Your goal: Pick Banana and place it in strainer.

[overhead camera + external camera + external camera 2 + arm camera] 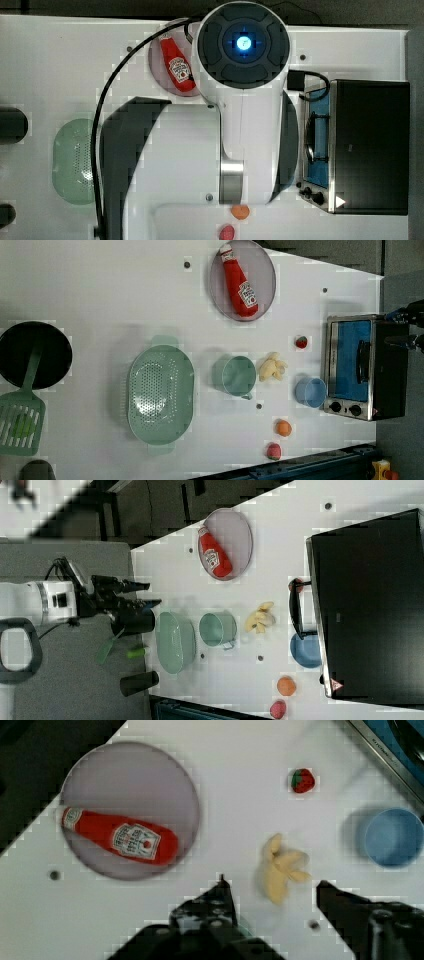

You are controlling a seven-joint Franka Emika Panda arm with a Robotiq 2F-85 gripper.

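Note:
The banana [272,367] lies on the white table, pale yellow and peeled open, between the green mug [235,375] and the toaster oven [360,367]; it is also in the right view [260,619]. The mint-green strainer [160,390] stands on the other side of the mug, with nothing inside it [175,642] [75,160]. My gripper [272,886] hangs open high above the table with nothing held. In the wrist view the banana [280,870] lies just beyond the gap between the two black fingers [222,892]. In the right view the gripper [148,594] sits at the end of the white arm.
A ketchup bottle [241,282] lies on a grey plate. A blue bowl [310,391], a strawberry [301,342], an orange fruit [283,427] and a red fruit [273,451] sit near the oven. A black pan [35,355] and green spatula [20,420] lie past the strainer.

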